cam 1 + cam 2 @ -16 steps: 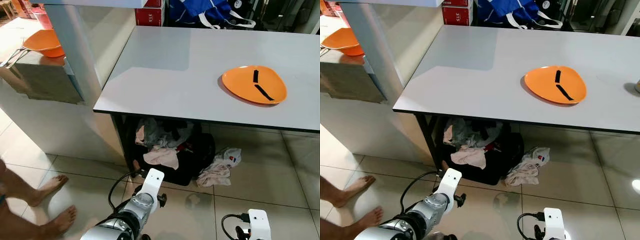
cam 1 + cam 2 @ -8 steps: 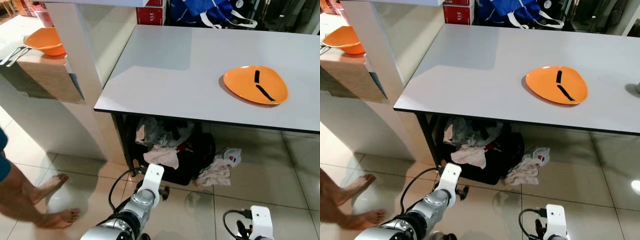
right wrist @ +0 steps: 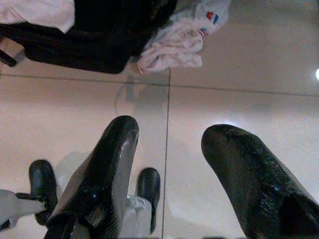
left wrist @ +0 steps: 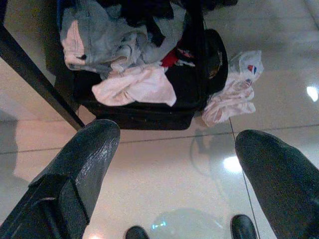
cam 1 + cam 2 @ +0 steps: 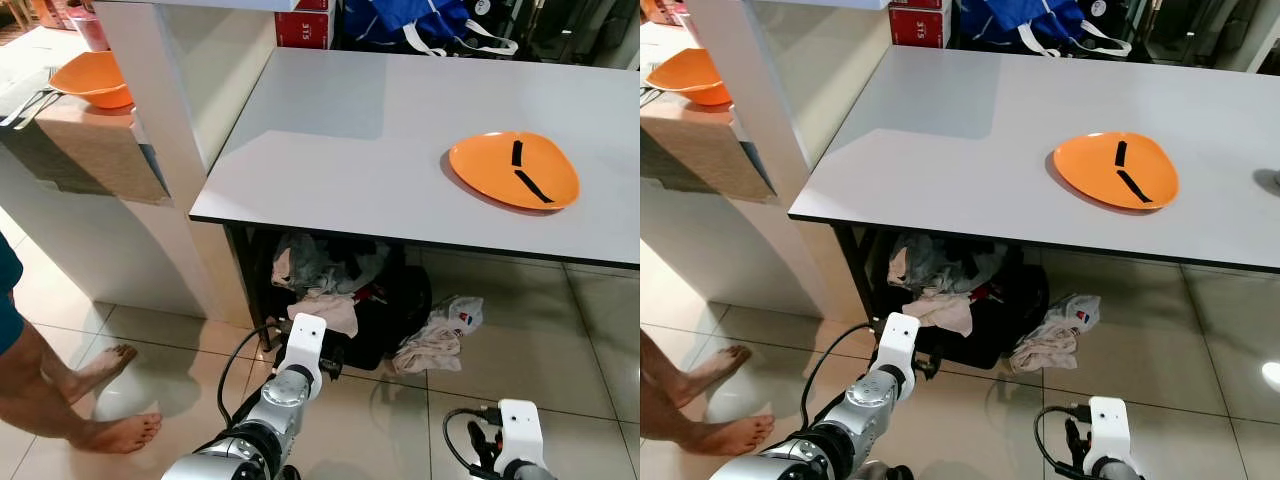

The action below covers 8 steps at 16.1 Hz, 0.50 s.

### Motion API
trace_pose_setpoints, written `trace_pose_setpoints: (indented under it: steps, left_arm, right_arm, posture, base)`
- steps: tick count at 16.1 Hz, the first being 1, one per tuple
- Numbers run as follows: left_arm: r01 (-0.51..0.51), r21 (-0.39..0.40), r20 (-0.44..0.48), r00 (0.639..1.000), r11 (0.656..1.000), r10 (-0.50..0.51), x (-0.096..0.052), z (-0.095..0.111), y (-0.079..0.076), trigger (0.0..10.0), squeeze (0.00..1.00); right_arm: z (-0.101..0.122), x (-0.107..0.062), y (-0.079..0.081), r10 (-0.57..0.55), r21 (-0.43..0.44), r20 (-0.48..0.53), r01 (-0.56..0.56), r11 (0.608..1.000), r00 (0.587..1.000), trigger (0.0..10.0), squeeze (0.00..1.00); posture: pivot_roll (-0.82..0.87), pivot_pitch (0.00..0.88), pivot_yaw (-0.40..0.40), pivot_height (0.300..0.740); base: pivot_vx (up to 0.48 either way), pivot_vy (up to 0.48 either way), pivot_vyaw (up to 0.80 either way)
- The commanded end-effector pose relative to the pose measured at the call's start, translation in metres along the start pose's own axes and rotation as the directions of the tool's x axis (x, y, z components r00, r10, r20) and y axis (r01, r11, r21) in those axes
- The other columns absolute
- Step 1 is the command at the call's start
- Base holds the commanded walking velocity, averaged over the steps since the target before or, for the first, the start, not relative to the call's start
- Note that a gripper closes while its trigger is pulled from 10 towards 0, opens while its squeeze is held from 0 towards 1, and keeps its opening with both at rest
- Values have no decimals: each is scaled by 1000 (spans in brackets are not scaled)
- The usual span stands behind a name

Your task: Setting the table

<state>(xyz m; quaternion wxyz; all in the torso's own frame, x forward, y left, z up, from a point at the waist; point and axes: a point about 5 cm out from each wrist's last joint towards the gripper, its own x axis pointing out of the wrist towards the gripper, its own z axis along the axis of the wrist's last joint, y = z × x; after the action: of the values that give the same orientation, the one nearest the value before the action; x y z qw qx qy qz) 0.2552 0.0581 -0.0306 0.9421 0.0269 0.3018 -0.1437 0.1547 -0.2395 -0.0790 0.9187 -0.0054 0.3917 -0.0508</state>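
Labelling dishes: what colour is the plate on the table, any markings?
Orange plate with two black strips across it; clearest in the left eye view.

An orange plate (image 5: 1116, 170) with 2 black strips lies on the grey table (image 5: 940, 150).

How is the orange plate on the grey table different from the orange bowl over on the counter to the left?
The orange plate is flat and shallow; the orange bowl is deeper, with raised sides. The plate has two black strips lying on it; what the bowl holds, if anything, cannot be seen from here. The plate sits on the grey table, the bowl on the side counter beside cutlery. Both share the same orange colour.
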Motion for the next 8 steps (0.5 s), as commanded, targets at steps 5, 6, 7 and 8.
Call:
trace_pose_setpoints:
  steps: [5, 6, 7, 8]
  left_arm:
    - [-32, -41, 101, 994, 999, 36, 0, 11, 4, 10000, 0]
    - [-41, -29, 129, 991, 999, 44, 0, 14, 5, 10000, 0]
    - [-51, 16, 160, 986, 999, 48, -1, 17, 6, 10000, 0]
    - [-64, 47, 190, 980, 997, 54, -1, 20, 7, 10000, 0]
  right_arm:
    - [16, -2, -7, -109, 226, 188, 65, 972, 976, 10000, 0]
    - [19, -3, -6, -114, 228, 220, 63, 972, 969, 10000, 0]
    - [21, -3, -7, -126, 237, 246, 66, 969, 961, 10000, 0]
    - [22, -4, -7, -143, 245, 258, 78, 966, 955, 10000, 0]
  posture:
    - [-8, 0, 39, 735]
    - [-9, 0, 41, 735]
    - [-8, 0, 41, 735]
    - [-1, 0, 41, 735]
  base:
    - [0, 0, 0]
    - [0, 0, 0]
    - [0, 0, 0]
    - [0, 0, 0]
